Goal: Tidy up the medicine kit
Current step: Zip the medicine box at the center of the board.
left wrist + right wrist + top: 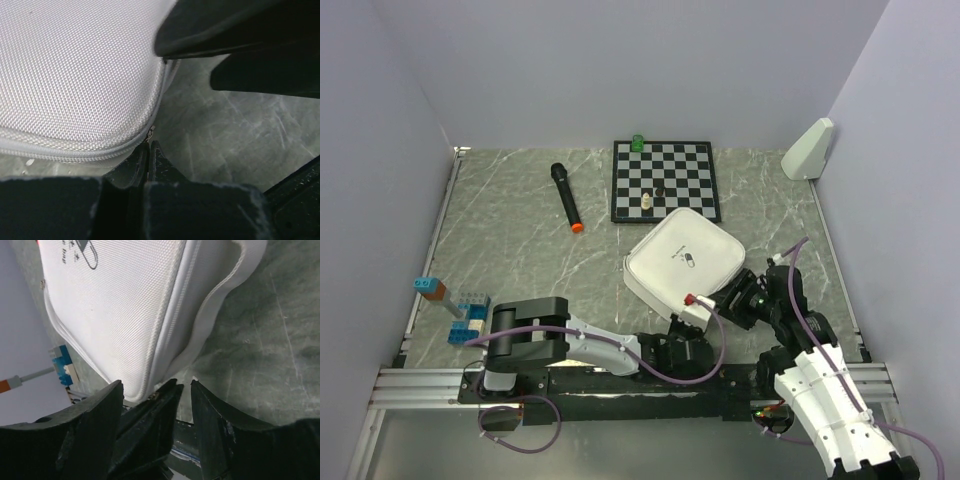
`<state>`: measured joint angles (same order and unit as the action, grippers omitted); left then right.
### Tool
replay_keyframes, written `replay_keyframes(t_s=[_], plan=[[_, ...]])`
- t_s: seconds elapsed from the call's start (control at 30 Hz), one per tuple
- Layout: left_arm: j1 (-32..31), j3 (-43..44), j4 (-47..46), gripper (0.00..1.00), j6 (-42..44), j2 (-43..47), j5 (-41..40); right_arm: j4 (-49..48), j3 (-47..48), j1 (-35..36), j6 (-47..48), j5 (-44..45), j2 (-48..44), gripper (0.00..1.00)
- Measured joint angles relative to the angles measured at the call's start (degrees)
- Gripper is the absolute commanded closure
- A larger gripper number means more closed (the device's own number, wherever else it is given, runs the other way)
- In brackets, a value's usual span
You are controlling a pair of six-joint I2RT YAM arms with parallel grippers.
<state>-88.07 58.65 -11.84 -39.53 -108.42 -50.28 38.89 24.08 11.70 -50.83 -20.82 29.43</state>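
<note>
Left claw [148, 147] is clamped tight, its two tips pressed together right at the corner of the medicine kit [682, 255], touching the zipper [75, 152] line. A small metal zipper piece [150, 131] sits just off those tips, and whether it is actually pinched, I cannot tell. The right claw [156, 386] stands wide, its fingers [100, 412] spread on either side of the left claw's tip, nothing gripped between them. The pale kit lies on the bench [520, 250] just ahead of both claws, logo side up, the two of them meeting at its near corner. Beyond the kit from the claws sits the chessboard [665, 180], with a black microphone [566, 198] farther to the left of it and a white wedge [810, 150] well off to the right.
</note>
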Motion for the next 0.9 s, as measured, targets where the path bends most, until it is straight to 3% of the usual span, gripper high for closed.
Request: replay_keyframes(t_s=[0.13,0.27,0.7,0.9], plan=[[0.11,1.38,-1.60,0.99,2.45,-1.22,1.36,-2.47,-0.70,0.00,-0.74,-0.61,0.02,0.39],[0.22,1.44,-2.10,0.99,3.17,-1.33,1.90,-4.22,-1.31,0.00,-0.79,-1.09,2.16,0.49],[0.26,0.83,-2.51,0.99,2.84,-1.20,1.99,-10.40,-2.82,0.02,-2.40,-2.62,8.50,1.00],[0.26,-3.91,-5.35,0.99,-0.63,1.88,2.69,-11.21,-2.82,0.09,-2.71,-4.07,10.23,1.00]])
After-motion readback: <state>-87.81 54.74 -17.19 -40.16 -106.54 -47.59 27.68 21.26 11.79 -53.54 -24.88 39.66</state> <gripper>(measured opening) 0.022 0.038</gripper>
